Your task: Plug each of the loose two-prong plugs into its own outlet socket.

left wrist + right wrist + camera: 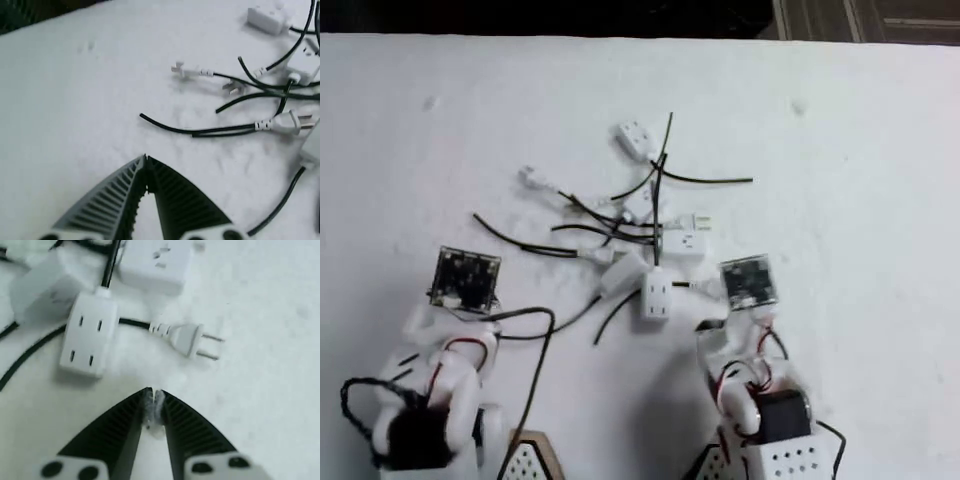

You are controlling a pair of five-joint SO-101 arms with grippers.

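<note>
Plainly, with right gripper [152, 401] pressed together and empty just near of the white two-prong plug [187, 337] on its black cord, right of the white four-slot outlet block [87, 335]; left gripper [146, 164] likewise closed, well left; likely snagging of tangled cords [620, 215], dragging that block askew.

The left arm [438, 372] and the right arm [757, 392] are white, with black motors and thin red wires. The left gripper [145, 161] has grey bumpy fingers. The right gripper [152, 394] has black ones.
</note>
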